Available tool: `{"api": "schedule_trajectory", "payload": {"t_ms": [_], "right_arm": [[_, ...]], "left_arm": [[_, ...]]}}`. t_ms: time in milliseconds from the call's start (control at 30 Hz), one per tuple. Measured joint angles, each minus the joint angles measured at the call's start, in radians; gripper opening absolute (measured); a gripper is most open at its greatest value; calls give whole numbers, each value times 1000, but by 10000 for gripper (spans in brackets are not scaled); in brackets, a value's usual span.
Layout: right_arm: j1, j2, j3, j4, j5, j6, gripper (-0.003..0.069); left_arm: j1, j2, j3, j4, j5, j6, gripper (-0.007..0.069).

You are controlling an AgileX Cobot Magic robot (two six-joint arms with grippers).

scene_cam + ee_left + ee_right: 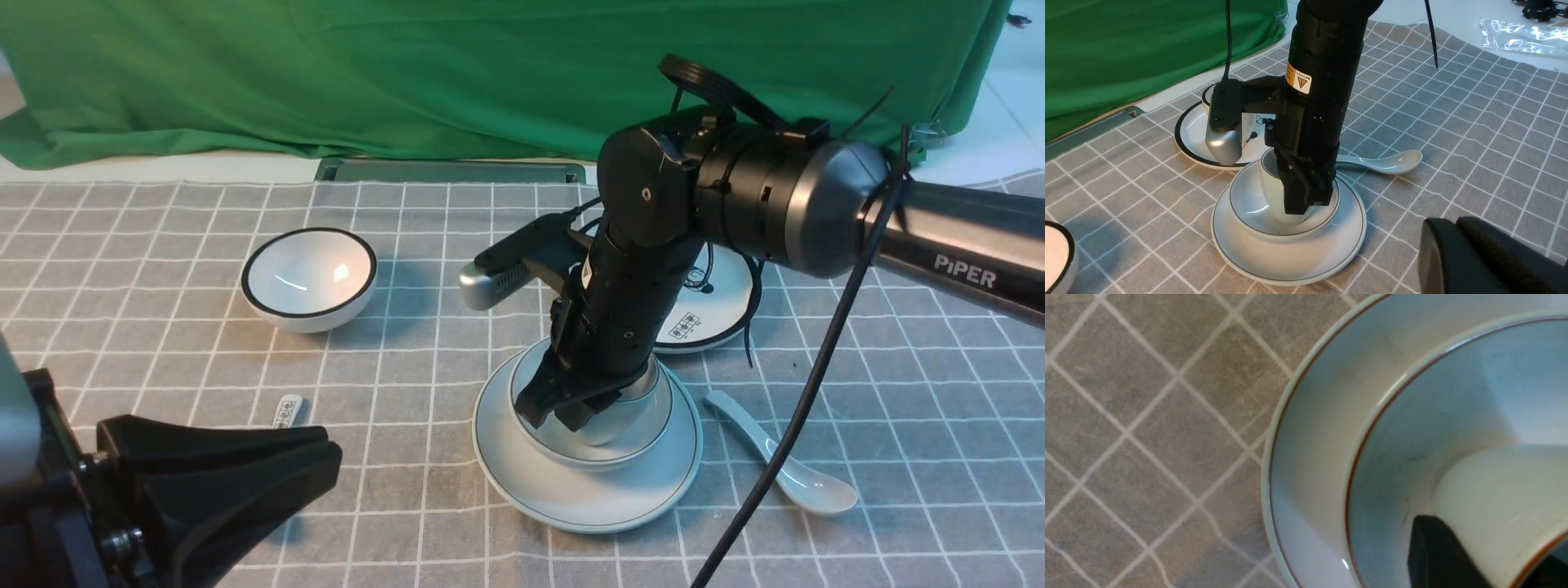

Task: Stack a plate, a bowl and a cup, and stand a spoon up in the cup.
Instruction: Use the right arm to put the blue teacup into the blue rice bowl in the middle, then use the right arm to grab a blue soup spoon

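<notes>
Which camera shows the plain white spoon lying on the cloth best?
The front view: the spoon shows nearly end to end, crossed only by a thin cable. The left wrist view shows its scoop, but the right arm hides its handle end. The right wrist view misses it.

Pale plate (588, 500) under bowl (606, 459), cup (1269, 187) upright in bowl, white spoon (816, 492) lying beside plate
</notes>
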Motion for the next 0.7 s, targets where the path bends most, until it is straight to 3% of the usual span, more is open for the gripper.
{"api": "schedule_trajectory", "payload": {"t_ms": [33,133,167,200,300,400,533,633,700], "right_arm": [[0,1,0,-1,-1,0,148],[0,3,0,-6,-13,2,355],[0,3,0,-6,-13,4,379],[0,2,-8,-6,-8,19,454],[0,-24,-43,-6,29,45,534],[0,-95,-86,-14,94,47,522],[0,-213,-75,-91,195,46,430],[-63,-344,106,-190,209,72,324],[-99,-364,178,-186,177,72,311]], "left_arm": [[0,0,0,0,0,0,10],[0,0,0,0,5,0,10],[0,0,0,0,7,0,10],[0,0,0,0,12,0,10],[0,0,0,0,26,0,10],[0,0,0,0,35,0,10],[0,0,0,0,39,1,10],[0,0,0,0,40,0,10],[0,0,0,0,40,0,10]]}}
